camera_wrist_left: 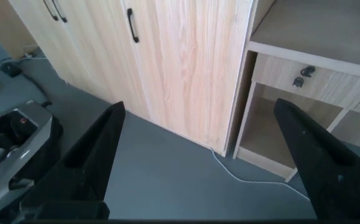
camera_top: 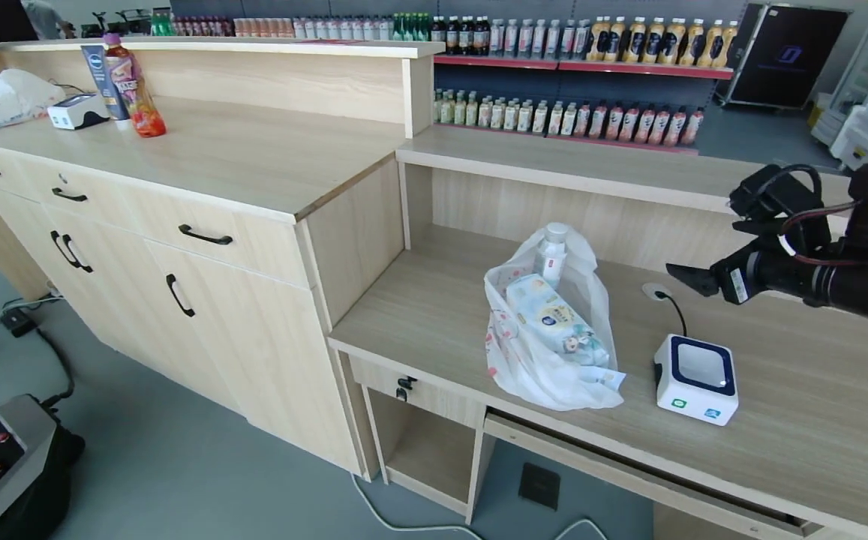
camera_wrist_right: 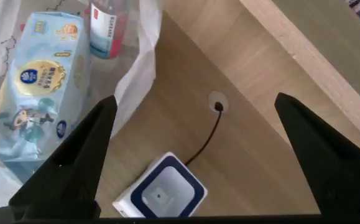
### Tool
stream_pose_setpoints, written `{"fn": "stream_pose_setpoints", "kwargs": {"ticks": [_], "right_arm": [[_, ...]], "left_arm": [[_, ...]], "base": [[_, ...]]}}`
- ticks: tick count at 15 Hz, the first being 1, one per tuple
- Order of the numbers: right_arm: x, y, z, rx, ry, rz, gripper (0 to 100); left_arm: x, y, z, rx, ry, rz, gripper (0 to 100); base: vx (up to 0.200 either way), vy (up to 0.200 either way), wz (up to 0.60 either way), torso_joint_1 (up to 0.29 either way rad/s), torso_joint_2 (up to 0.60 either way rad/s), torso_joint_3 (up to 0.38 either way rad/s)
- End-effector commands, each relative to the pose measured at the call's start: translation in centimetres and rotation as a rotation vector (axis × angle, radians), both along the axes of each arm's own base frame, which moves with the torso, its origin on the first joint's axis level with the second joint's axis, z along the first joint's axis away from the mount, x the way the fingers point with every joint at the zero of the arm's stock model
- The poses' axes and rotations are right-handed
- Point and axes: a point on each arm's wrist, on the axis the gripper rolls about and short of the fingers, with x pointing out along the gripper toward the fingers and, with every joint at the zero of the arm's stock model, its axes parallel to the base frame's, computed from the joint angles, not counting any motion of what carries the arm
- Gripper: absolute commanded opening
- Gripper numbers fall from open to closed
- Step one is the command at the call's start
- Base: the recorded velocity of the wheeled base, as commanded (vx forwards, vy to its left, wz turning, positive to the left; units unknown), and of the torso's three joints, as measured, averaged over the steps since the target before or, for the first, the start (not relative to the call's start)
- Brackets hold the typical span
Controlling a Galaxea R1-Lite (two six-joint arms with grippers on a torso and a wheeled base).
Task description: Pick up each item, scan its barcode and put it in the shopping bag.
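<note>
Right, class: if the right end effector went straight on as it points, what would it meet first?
Probably the desk around the cable hole, beside the shopping bag; depth is unclear.

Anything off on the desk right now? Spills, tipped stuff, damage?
Nothing stands out. The shopping bag sits slumped open near the front edge of the desk, wipes pack and bottle inside, scanner upright beside it.

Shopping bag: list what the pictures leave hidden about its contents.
Head view: bottle base hidden behind the tissue pack and shopping bag wall.
Right wrist view: bottle top cut off by the edge.
Both views: barcodes too small to find; anything under the pack is covered.
</note>
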Motion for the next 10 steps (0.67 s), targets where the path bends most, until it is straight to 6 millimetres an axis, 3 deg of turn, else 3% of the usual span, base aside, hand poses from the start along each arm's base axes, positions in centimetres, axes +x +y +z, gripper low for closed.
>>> {"fn": "stream_pose_setpoints", "kwargs": {"ticks": [1,4,6,7,8,10], "right_arm": [[-2.6,-0.4,6.5,0.066,-0.124,-0.117,100],[-6.5,-2.2,11.2,0.134,-0.147,-0.276,100],[-8.6,-3.6,12.6,0.153,-0.151,-0.364,100],[-10.6,-4.8,13.0,0.173,-0.142,-0.442,100],[-12.0,-5.4,12.2,0.191,-0.11,-0.49,100],[-14.5,-6.1,8.4,0.218,-0.048,-0.571,100]], "left_arm": [[0.0,0.0,0.0,0.0,0.0,0.001,100],[0.0,0.0,0.0,0.0,0.0,0.001,100],[0.0,0.0,0.0,0.0,0.0,0.001,100],[0.0,0.0,0.0,0.0,0.0,0.001,100],[0.0,0.0,0.0,0.0,0.0,0.001,100],[0.0,0.0,0.0,0.0,0.0,0.001,100]], "base": [[0.0,0.0,-0.6,-0.149,0.38,0.227],[0.0,0.0,-0.6,-0.176,0.42,0.258],[0.0,0.0,-0.6,-0.21,0.54,0.322],[0.0,0.0,-0.6,-0.217,0.55,0.344],[0.0,0.0,-0.6,-0.217,0.55,0.344],[0.0,0.0,0.0,-0.193,0.52,0.322]]}}
